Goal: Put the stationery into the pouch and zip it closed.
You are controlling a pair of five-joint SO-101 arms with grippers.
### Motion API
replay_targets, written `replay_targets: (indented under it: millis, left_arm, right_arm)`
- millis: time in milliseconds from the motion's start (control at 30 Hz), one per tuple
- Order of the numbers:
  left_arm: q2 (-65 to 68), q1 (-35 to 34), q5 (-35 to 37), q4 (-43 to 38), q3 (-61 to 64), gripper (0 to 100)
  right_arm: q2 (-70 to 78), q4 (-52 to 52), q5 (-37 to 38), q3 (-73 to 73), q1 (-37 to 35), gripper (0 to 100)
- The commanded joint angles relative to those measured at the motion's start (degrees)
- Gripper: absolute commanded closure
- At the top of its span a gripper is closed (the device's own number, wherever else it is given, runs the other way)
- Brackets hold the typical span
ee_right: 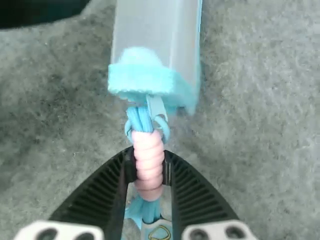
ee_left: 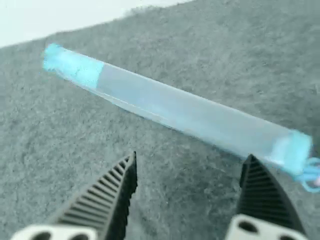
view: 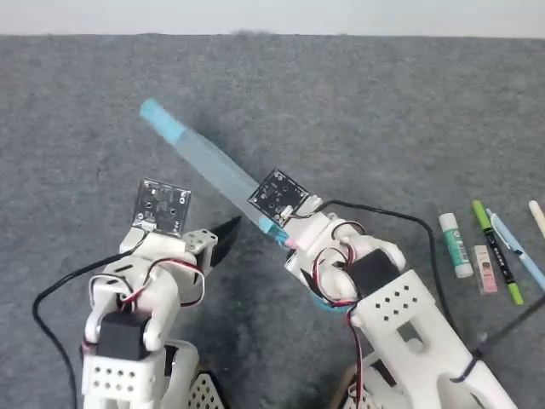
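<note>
A long translucent pouch (view: 209,162) with light-blue ends lies slantwise across the grey mat, also seen as the pouch (ee_left: 185,112) and the pouch (ee_right: 155,45). Its near end carries a zipper cord with a pink bead (ee_right: 148,162). My right gripper (ee_right: 148,172) is shut on that pink bead and cord, right gripper (view: 285,234) at the pouch's near end. My left gripper (ee_left: 187,187) stands open just short of the pouch's side, left gripper (view: 223,241) with nothing between its fingers.
Stationery lies on the mat at the right: a glue stick (view: 456,244), a pink eraser (view: 485,268), a green pen (view: 498,251), a blue pen (view: 518,250) and a pale item (view: 537,217) at the edge. A black cable (view: 426,247) runs beside the right arm.
</note>
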Motion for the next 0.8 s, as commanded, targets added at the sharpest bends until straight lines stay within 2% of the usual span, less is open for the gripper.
replay_targets:
  millis: [0,167,367,567,767]
  left_arm:
    - [-1.05,-0.79,-1.23,-3.96,1.36,68]
    - [-1.05,-0.26,-1.49,-6.86,3.21,68]
    - [-9.67,-0.62,-8.26,-6.59,6.90,68]
    - [-21.71,-0.18,-7.21,1.14,6.81,68]
    - [-19.25,6.42,-8.26,1.58,6.90,68]
  right_arm:
    - [0.13,-1.80,-0.09,0.62,0.57,99.2]
    - [0.04,-1.89,-0.18,0.79,1.54,99.2]
    - [0.13,-5.58,-1.49,1.67,2.68,99.2]
    - [0.13,-8.84,-1.32,2.64,0.75,99.2]
    - [0.04,-9.01,-1.41,2.55,0.66,99.2]
